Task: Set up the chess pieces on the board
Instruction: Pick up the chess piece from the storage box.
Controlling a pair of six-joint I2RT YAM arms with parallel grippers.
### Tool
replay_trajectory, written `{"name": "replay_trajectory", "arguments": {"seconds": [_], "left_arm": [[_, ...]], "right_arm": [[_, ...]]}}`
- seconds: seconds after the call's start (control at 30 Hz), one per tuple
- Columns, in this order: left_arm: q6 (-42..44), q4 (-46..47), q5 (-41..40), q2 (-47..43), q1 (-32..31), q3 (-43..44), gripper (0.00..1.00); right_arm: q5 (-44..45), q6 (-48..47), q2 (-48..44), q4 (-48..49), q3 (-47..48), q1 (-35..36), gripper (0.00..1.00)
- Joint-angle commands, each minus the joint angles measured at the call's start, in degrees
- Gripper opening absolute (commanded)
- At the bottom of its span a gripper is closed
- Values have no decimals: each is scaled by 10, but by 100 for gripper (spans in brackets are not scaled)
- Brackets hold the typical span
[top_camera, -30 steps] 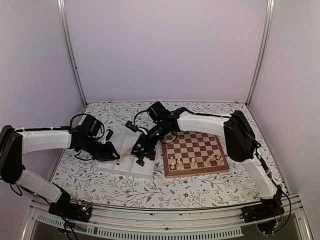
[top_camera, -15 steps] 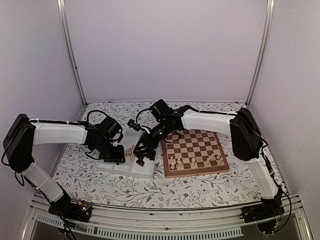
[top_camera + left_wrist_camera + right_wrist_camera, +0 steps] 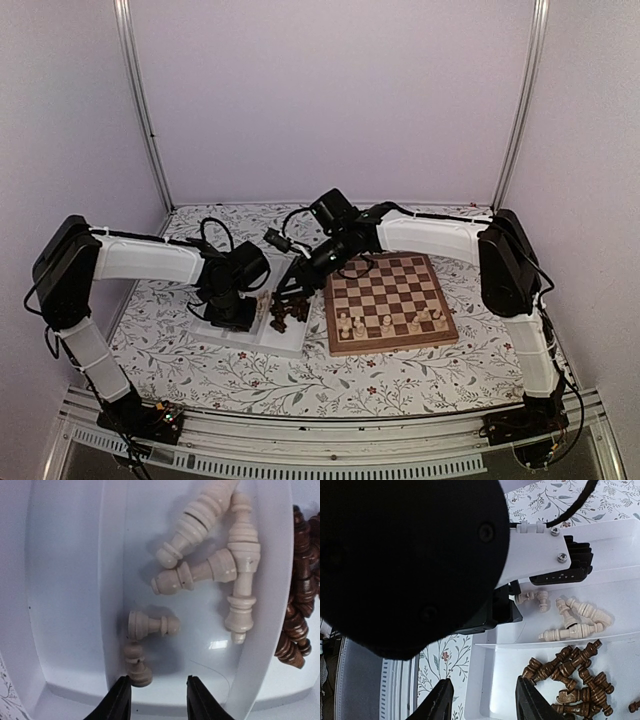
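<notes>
The board [image 3: 392, 292] lies right of a white three-compartment tray [image 3: 262, 344]; several cream chess pieces [image 3: 386, 323] stand in its near rows. In the left wrist view my left gripper [image 3: 156, 692] is open over the cream compartment. Nothing is between its fingers. Two cream pawns [image 3: 150, 625] lie just ahead, close to the left fingertip. Larger cream pieces [image 3: 197, 522] lie farther in. My right gripper [image 3: 484, 692] is open and empty over the near end of the dark compartment. The dark brown pieces [image 3: 570, 680] are piled to its right.
The left arm's black wrist [image 3: 410, 555] fills the upper left of the right wrist view, so both grippers crowd the tray [image 3: 495, 685]. A ridge [image 3: 267, 605] divides cream from dark pieces [image 3: 297, 605]. Floral cloth [image 3: 400, 375] covers the table.
My left arm has come down lower over the tray, and its jaws have widened. The right gripper has drifted slightly right above the dark pieces, with its jaws as wide as before.
</notes>
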Motion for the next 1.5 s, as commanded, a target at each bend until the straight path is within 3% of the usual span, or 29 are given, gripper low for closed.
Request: {"name": "replay_trajectory", "arguments": {"seconds": [0.0,0.4,1.13,1.33,1.47], "left_arm": [[-37,-47,-43,32,-18,13,41],[-73,-28,-46,51,-12,7,38],[-64,-13,-34,84,22,13,19],[-34,-6,-42,58,18,8,11],[24,51,-30,-4,15,-20,6]], "right_arm": [[-22,-5,-35,14,-21,-7,45],[-34,7,-52,34,-50,-9,44],[-34,11,-46,41,-61,-9,44],[-24,7,-51,40,-59,-13,44],[-13,0,-67,38,-60,-28,44]]}}
